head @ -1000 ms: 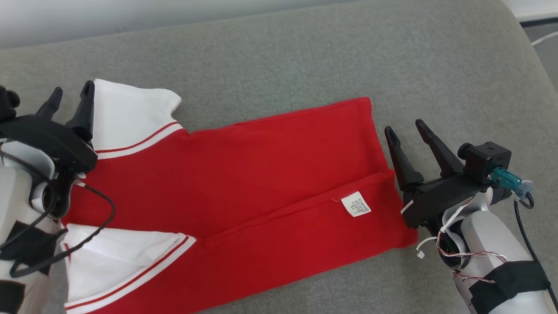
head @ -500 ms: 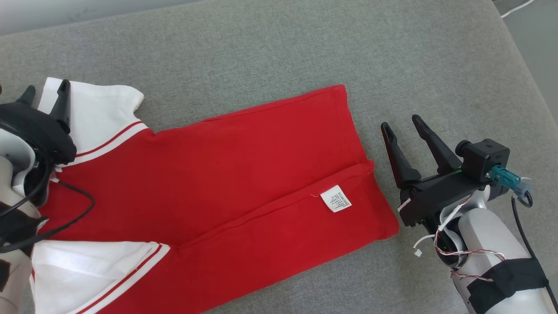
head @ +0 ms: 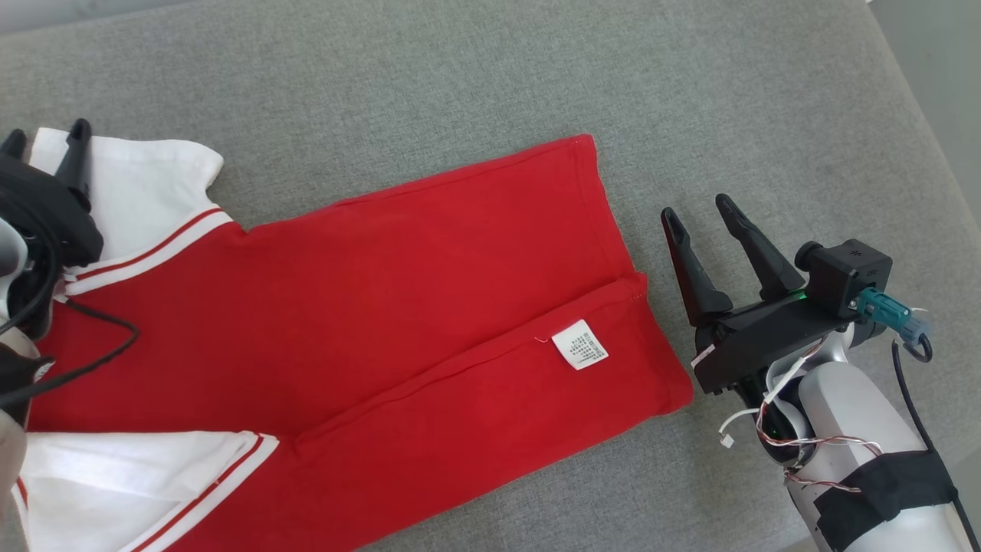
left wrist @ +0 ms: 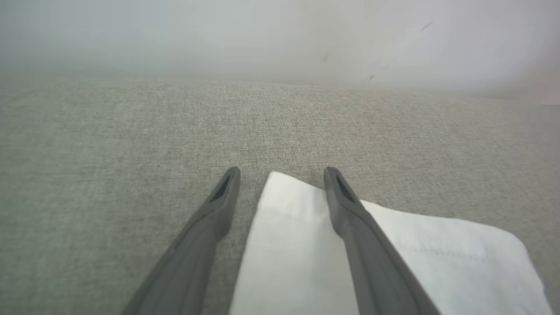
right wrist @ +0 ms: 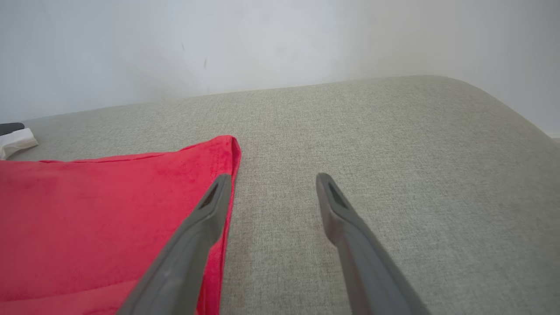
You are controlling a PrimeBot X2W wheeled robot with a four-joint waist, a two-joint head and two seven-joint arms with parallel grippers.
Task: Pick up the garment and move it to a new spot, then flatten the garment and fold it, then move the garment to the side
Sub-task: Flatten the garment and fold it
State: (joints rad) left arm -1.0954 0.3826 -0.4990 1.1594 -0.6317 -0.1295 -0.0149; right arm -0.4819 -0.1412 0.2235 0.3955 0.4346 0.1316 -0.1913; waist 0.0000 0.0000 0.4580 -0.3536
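A red garment with white sleeves lies flat on the grey cushion, folded lengthwise, a white care label showing near its right end. My left gripper stands open at the far left over the upper white sleeve, one finger on each side of the sleeve's corner. Just past the garment's right hem my right gripper is open too, empty above bare cushion.
The grey cushion's rounded edge runs down the right side, with floor beyond. A pale wall rises behind the cushion. Bare cushion stretches behind the garment and to its right.
The camera has swung, sliding the whole scene left and up in the picture. Both grippers stay open, the left now lower and over the upper sleeve's corner, the right a little farther from the hem.
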